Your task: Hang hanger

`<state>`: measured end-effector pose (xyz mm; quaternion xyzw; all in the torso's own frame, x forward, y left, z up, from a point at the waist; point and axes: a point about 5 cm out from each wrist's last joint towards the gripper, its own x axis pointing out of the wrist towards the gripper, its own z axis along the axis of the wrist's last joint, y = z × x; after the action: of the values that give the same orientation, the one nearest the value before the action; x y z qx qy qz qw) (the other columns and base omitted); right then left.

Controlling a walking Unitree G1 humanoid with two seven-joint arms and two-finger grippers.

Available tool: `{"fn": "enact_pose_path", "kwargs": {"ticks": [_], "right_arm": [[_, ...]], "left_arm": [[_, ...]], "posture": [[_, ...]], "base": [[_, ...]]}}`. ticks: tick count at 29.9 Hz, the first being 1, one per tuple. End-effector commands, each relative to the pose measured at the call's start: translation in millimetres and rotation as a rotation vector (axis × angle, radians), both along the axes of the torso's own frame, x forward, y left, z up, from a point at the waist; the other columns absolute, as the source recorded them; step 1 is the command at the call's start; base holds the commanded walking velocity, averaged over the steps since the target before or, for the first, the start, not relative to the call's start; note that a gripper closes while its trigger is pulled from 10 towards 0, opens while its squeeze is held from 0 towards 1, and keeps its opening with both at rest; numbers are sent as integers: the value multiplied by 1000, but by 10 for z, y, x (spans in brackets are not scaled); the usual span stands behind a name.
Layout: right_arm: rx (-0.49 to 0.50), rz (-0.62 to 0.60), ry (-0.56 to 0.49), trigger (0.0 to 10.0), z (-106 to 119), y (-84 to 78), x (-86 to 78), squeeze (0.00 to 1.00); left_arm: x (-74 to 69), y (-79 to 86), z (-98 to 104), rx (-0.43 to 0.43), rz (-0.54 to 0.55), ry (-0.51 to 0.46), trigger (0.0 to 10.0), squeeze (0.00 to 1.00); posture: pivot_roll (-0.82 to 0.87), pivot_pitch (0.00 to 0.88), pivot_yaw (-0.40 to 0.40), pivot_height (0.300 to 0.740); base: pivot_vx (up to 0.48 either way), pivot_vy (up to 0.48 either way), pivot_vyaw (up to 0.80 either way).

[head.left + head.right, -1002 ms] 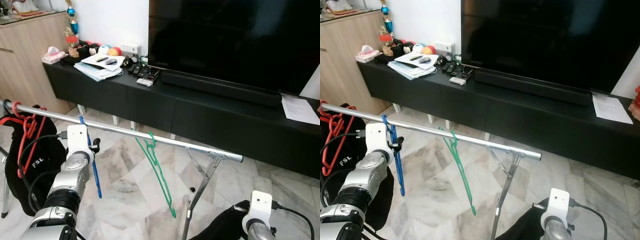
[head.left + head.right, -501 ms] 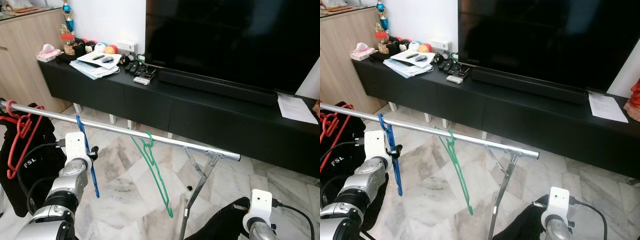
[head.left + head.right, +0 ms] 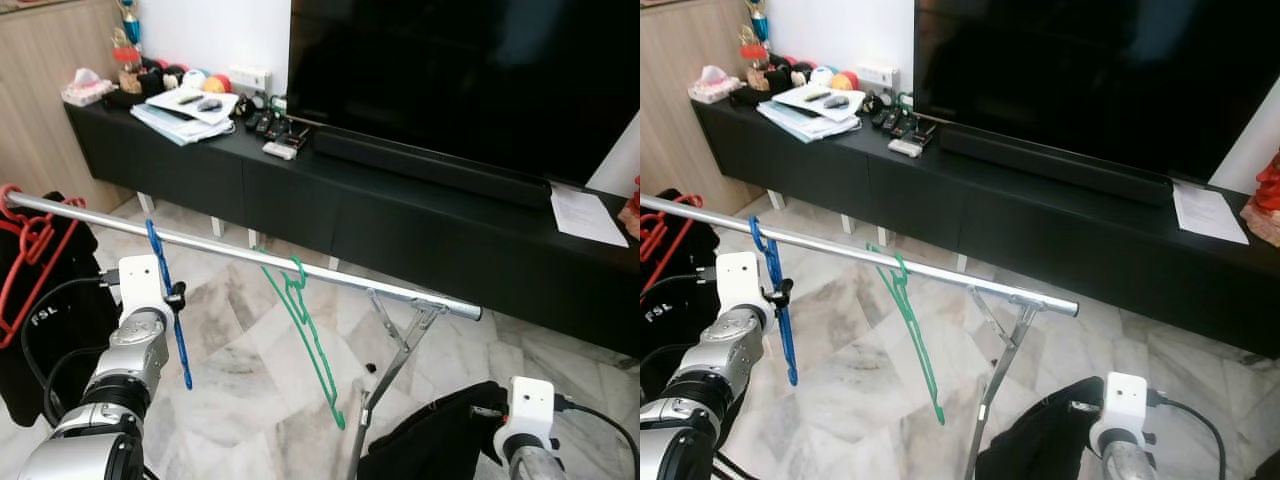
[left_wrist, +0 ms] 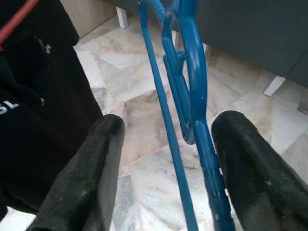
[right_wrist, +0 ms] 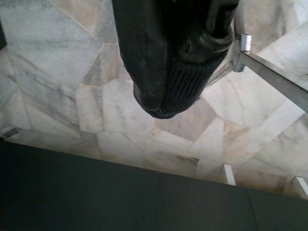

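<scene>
A blue hanger [image 3: 168, 290] hangs by its hook on the silver rail [image 3: 240, 258] of a clothes rack. My left gripper [image 4: 169, 126] is open around the blue hanger's [image 4: 186, 96] lower part, whose thick arm lies close to one finger [image 4: 245, 163]. A green hanger [image 3: 312, 345] hangs further right on the rail, and red hangers [image 3: 22, 250] hang at its left end. My right gripper is low at the right, behind its wrist [image 3: 528, 410], shut on a black garment [image 5: 168, 62] that hides its fingers.
A black bag [image 3: 45, 330] hangs at the rack's left end. The rack's folding leg [image 3: 395, 360] stands on the marble floor. Behind it runs a long black TV console [image 3: 400, 220] with a large TV, papers and remotes on it, and a wooden cabinet [image 3: 40, 110] at the left.
The whole picture has shifted a little, so the camera moved. The left gripper stays at the blue hanger on the rail. The right arm keeps the black garment.
</scene>
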<state>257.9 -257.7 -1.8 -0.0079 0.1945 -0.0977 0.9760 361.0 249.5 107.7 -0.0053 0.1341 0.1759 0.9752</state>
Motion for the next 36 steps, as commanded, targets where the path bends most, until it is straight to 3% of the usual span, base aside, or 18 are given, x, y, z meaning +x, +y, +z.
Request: {"fn": "enact_pose_path", "kwargs": {"ticks": [1, 18, 36], "right_arm": [[-31, 2, -35, 10000, 76, -84, 8, 0], [-33, -3, -34, 10000, 58, -102, -65, 0], [-14, -18, -24, 10000, 15, -59, -92, 0]], "left_arm": [[22, -18, 21, 8, 3, -6, 0, 0], [3, 22, 32, 19, 25, -20, 0, 0], [48, 34, 144, 106, 28, -30, 0, 0]], "posture": [[4, 104, -111, 740], [4, 111, -111, 740], [10, 97, -102, 740]], "base": [[0, 0, 0], [0, 0, 0], [0, 0, 0]]}}
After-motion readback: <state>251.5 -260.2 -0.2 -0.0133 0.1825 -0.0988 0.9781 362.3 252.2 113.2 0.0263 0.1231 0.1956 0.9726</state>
